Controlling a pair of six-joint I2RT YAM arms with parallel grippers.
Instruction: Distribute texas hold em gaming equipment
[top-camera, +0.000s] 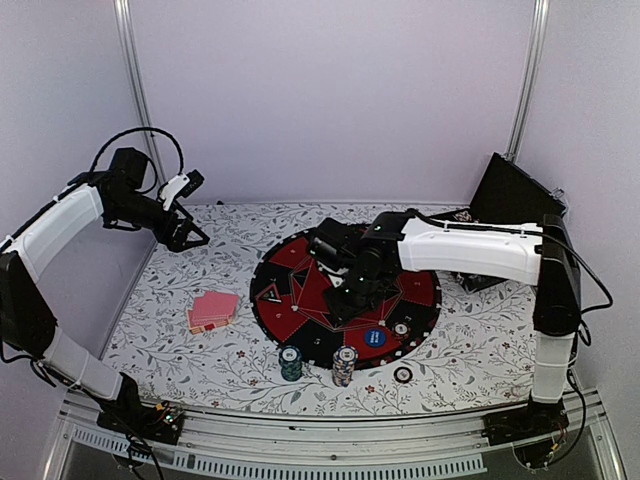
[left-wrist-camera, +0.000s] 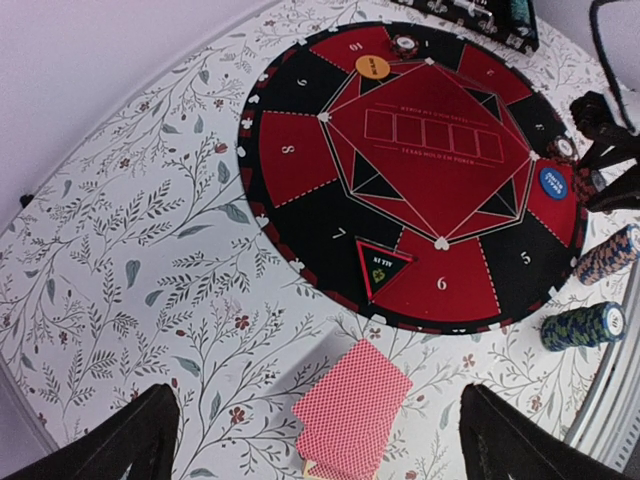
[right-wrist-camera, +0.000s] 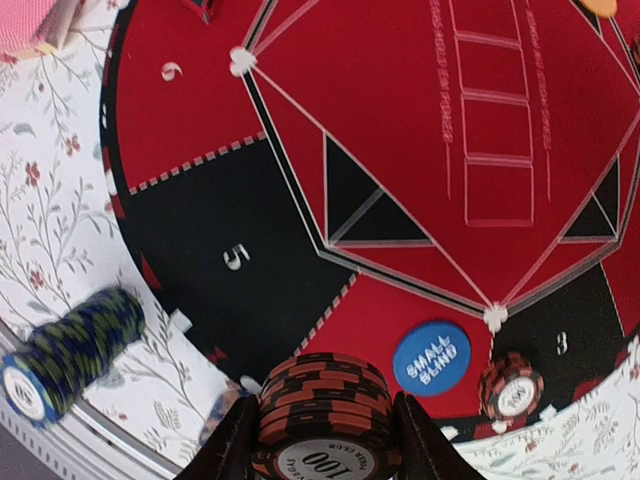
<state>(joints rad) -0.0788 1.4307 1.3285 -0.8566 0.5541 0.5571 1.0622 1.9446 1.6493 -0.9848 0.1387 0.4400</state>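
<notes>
Now 2 chip stacks (top-camera: 290, 362) standing, 3rd stack (right-wrist-camera: 322, 405) in rt fingers (right-wrist-camera: 418, 445), 1 deck (top-camera: 212, 310).

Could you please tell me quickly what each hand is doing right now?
Left hand: open, empty.
Right hand: closed on a stack of dark red chips.

Left arm (top-camera: 62, 222) is raised, elbow out past the surface's left edge, forearm reaching toward the far-left corner. Left end effector (top-camera: 186, 236) is tipped down and inward. On its wrist view I read the fingers (left-wrist-camera: 120, 440) as spread wide, nothing between them. Right arm (top-camera: 470, 250) rises at the right edge, then runs level toward the surface's middle. Right end effector (top-camera: 352, 296) is angled down, and its fingers (right-wrist-camera: 232, 445) clamp a chip stack (right-wrist-camera: 322, 400) from both sides.
</notes>
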